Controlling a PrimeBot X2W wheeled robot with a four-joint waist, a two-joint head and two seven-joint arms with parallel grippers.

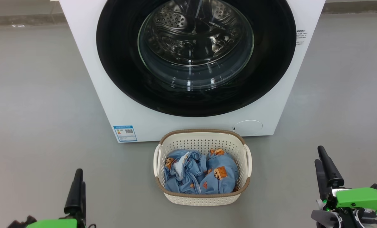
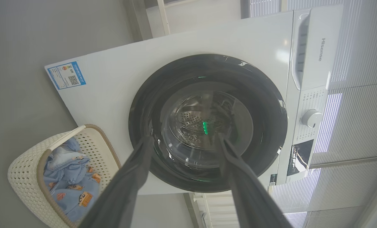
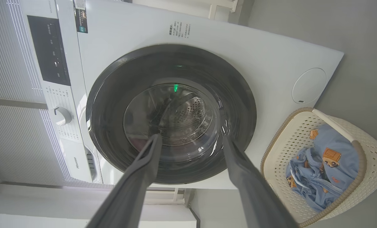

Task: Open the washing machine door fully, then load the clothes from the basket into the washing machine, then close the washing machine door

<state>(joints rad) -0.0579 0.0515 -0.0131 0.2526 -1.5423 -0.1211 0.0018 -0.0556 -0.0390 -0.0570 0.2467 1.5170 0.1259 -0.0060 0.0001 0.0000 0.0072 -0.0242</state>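
We see the left gripper (image 2: 184, 137) and right gripper (image 3: 191, 137) with jaws spread, empty. The round, glossy black washing machine door (image 1: 118, 63) is closed on the boxy white washing machine (image 1: 175, 125). Crumpled light-blue clothes (image 1: 204, 174) fill the cream perforated basket (image 1: 204, 198), on the smooth grey floor (image 1: 33, 95) just before it.

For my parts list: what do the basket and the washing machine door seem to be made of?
The basket: likely moulded plastic, matte cream, shown by its regular punched holes; brown rim imitates weave. The washing machine door: glossy black ring, perhaps plastic, with reflections; its window seems clear glass, as the drum shows through.
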